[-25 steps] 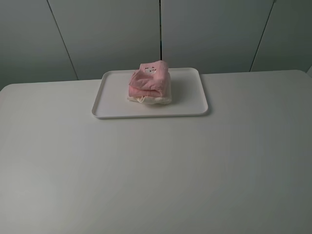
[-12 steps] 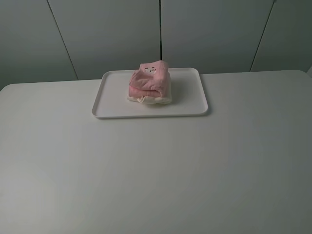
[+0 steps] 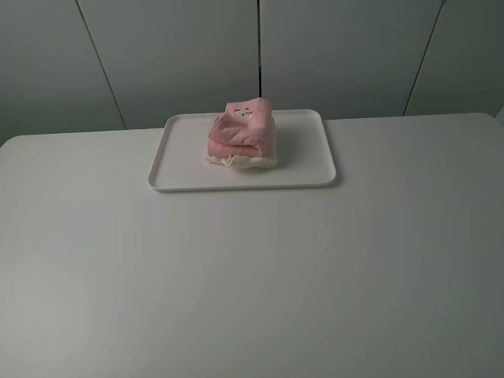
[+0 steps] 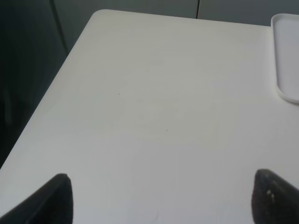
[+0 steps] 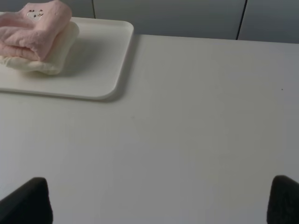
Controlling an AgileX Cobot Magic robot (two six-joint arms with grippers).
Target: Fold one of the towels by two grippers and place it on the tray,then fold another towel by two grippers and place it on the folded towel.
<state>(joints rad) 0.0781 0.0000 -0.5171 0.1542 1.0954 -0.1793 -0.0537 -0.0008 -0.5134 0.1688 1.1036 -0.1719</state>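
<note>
A folded pink towel (image 3: 241, 127) lies on top of a folded cream towel (image 3: 250, 161), and the stack rests on the white tray (image 3: 188, 172) at the back middle of the table. The right wrist view shows the same pink towel (image 5: 32, 28) over the cream towel (image 5: 55, 57) on the tray (image 5: 103, 70). Neither arm shows in the exterior high view. My left gripper (image 4: 161, 198) is open over bare table near the left edge, with a corner of the tray (image 4: 286, 51) in its view. My right gripper (image 5: 161, 203) is open and empty, well short of the tray.
The white table (image 3: 252, 268) spreads wide in front of the tray. Its left edge (image 4: 51, 93) drops to a dark gap. Grey wall panels (image 3: 331, 55) stand behind the table.
</note>
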